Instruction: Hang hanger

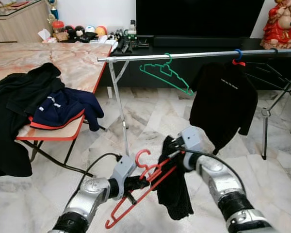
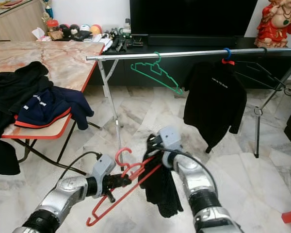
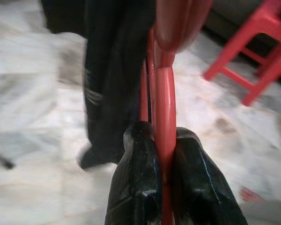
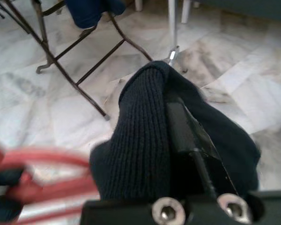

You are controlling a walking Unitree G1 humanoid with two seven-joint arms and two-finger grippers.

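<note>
A red plastic hanger (image 1: 136, 191) is held low in front of me, its hook up and its body slanting down to the left. My left gripper (image 1: 144, 183) is shut on it near the neck; the left wrist view shows the red bar (image 3: 165, 154) pinched between both black fingers. My right gripper (image 1: 170, 145) is shut on a black knitted garment (image 1: 174, 187) that hangs down beside the hanger and drapes over one finger (image 4: 185, 133). The silver clothes rail (image 1: 184, 55) runs across ahead at chest height.
On the rail hang an empty green hanger (image 1: 166, 73) and a black sweater (image 1: 223, 104). A folding table (image 1: 82, 68) on the left holds dark clothes (image 1: 43, 102). Behind stand a black TV console (image 1: 203, 43) and a red statue (image 1: 282, 24). Marble floor lies below.
</note>
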